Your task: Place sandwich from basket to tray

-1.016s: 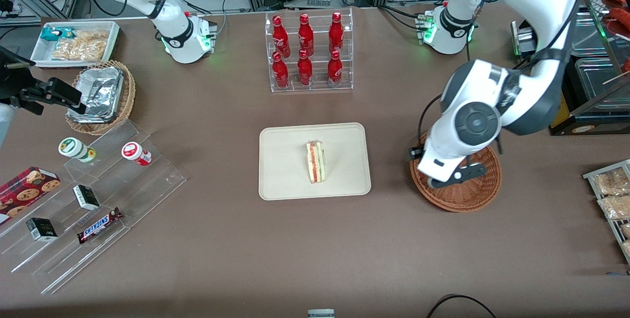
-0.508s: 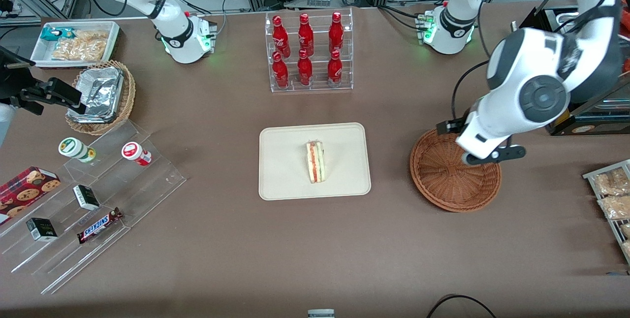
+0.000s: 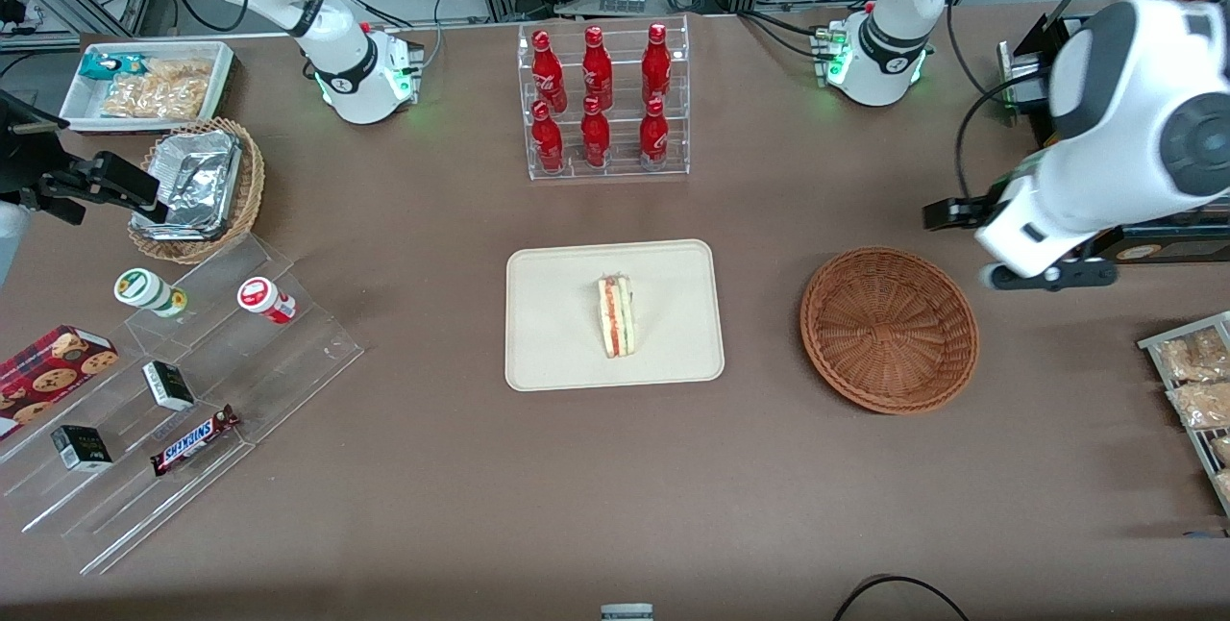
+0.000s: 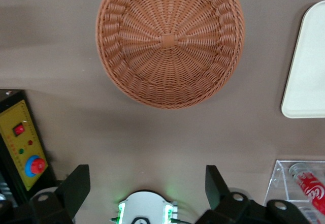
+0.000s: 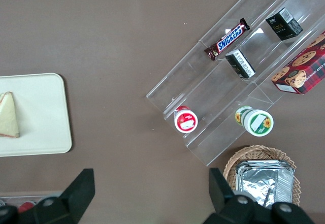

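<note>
Your sandwich [image 3: 616, 316] sits on the tray [image 3: 557, 352]; the wicker basket [image 3: 889, 329] lies beside it, and your gripper [image 4: 147, 183] hovers nearby, fingers [image 4: 76, 186] spread wide, holding nothing.

Front camera looks down; both wrist cameras share its tray [image 3: 557, 352].

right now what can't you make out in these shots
- Tool: in the left wrist view its two fingers stand apart, gripping nothing; in the front view the arm's own body partly hides it.
- Sandwich on the tray: wrap and filling detail too small in the front view; cut by the edge in the right wrist view.
- Basket: holds nothing in view.
- Bagged snacks: cut by the front view's edge.
</note>
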{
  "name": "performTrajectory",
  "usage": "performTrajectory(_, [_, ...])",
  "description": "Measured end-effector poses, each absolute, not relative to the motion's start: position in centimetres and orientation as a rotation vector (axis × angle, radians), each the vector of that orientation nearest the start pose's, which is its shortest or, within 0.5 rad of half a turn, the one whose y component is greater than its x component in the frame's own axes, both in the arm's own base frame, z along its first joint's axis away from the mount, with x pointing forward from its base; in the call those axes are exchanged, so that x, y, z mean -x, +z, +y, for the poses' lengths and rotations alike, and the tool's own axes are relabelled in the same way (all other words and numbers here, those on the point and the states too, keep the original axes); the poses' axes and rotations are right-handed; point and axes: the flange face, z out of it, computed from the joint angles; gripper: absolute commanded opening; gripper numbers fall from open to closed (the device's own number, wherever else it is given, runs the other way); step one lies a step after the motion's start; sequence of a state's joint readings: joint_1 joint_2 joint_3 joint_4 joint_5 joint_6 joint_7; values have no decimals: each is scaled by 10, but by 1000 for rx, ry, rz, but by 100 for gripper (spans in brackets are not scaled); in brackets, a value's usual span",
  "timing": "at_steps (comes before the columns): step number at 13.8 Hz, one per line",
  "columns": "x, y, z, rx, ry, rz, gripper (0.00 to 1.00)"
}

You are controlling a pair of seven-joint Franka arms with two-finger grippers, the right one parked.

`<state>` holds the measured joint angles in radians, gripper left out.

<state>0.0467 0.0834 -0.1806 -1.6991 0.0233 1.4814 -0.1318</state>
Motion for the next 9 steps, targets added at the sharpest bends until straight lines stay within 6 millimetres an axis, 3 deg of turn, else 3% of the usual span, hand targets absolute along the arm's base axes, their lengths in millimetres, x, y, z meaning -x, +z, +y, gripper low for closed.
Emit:
performTrajectory(3, [-546,536,-52,3076,397,16,100])
performTrajectory(9, [-550,572,-47,3096,279,0,100])
